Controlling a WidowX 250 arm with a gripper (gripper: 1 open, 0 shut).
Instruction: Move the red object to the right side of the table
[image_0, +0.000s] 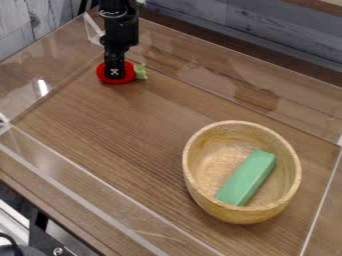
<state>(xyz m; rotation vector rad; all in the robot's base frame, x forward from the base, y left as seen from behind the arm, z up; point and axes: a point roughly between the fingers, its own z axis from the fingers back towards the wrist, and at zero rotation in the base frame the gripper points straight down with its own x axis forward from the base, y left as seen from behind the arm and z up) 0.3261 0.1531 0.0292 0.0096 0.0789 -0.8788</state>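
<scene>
One black pincer reaches down from the top edge of the view, left of the middle, its fingers drawn in narrow and shut. Its tips overlap the red object in this view, so the small rounded toy lies right at the pincer's lower end, with red showing on either side of the dark fingertips. Whether the toy is squeezed between them or merely covered by them, I cannot tell. Its green leafy tip points away from the pincer, toward the right of the picture.

Brown wood-grain tabletop spreads out below the pincer and to its right in the view. Well apart from the pincer, toward the lower right of the picture, sits a round light wooden bowl, much larger than the toy. Inside the bowl lies a green rectangular block, set at a slant, its upper end leaning toward the right side of the picture; it is also well apart from the pincer.

Low clear walls edge the surface, one running from beside the pincer's upper part toward the left, another along the far side to the pincer's right. Far below the pincer, in the lower left corner of the view, some black machinery shows, cut off by the picture's edge.
</scene>
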